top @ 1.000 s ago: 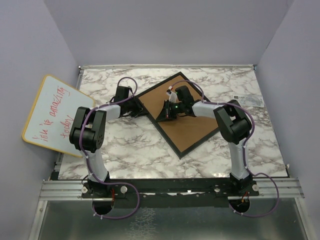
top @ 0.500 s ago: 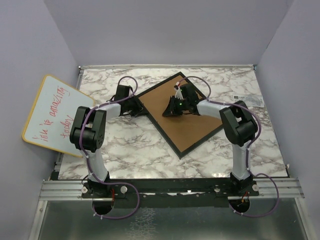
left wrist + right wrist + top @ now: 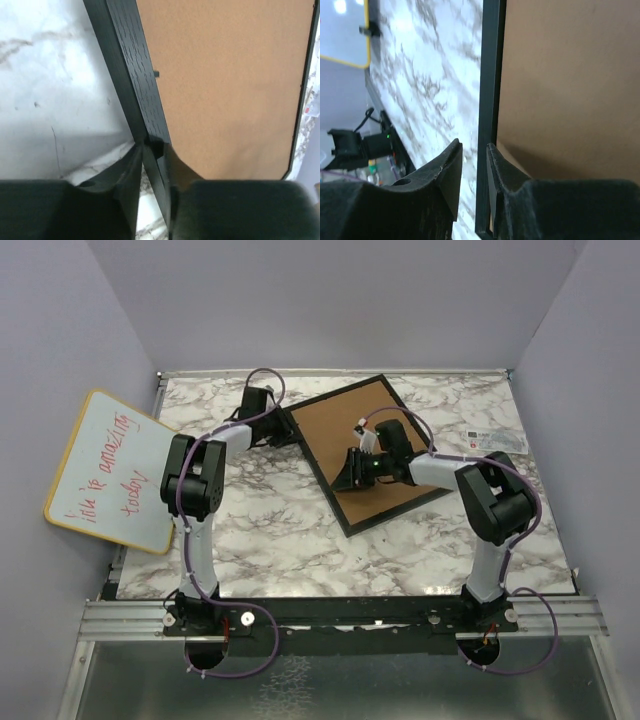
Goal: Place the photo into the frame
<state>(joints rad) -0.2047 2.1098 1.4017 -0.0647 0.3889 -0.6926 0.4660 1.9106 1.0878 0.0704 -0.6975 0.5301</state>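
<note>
On the table (image 3: pixel 260 530), frame (image 3: pixel 340 430) back-up, long axis far-left to near-right

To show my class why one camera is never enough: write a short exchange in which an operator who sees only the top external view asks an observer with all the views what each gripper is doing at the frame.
Operator: Does the left gripper actually have the frame?
Observer: Yes. Its fingers pinch the black rim, one on the outer side, one over the brown backing board.
Operator: And the right gripper?
Observer: Its jaws stand apart at the rim, closed on nothing; the marble table shows between them.
</note>
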